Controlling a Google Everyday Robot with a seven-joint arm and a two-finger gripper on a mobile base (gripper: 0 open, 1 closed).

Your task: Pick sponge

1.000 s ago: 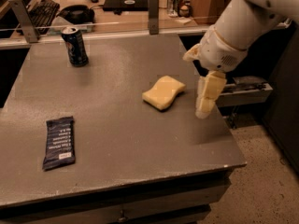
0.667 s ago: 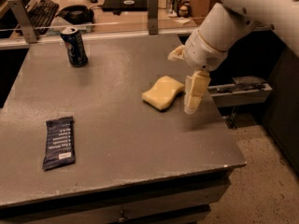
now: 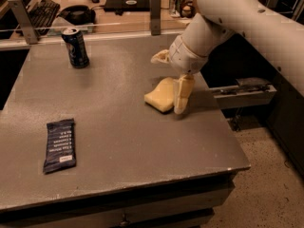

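Dim, warm light falls from above. The gripper (image 3: 182, 93), at the right edge of the sponge (image 3: 160, 96), throws a soft shadow rightward.

The arm (image 3: 247, 18) is swinging in over the bench (image 3: 118, 141) from its right-hand edge, carrying the pincer (image 3: 182, 98) across toward the sponge (image 3: 159, 96). A second ago there was a clear gap between the two. Now the pincer is hanging right at the sponge's side, overlapping its edge from where I stand.
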